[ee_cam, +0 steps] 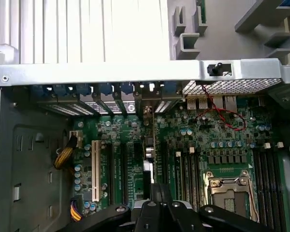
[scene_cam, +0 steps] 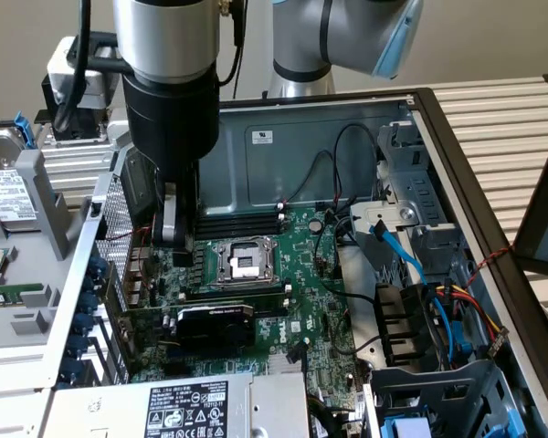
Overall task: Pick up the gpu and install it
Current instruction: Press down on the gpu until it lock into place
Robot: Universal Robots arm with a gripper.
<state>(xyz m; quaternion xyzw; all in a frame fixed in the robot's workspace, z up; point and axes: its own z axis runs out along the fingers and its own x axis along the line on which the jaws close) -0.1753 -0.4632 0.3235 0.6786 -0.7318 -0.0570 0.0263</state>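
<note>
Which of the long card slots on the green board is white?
The slot closest to the yellow wires. It alone is white, while the other long slots beside it are black.

Gripper (scene_cam: 172,230) hangs over motherboard (scene_cam: 297,265); gpu (scene_cam: 215,321) seated on the board nearer the camera; CPU socket (scene_cam: 242,262) just beyond it in the exterior view.

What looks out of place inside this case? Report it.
The CPU socket on the motherboard sits bare, with no cooler over it. The gpu stands level in its slot; nothing looks askew or damaged.
</note>
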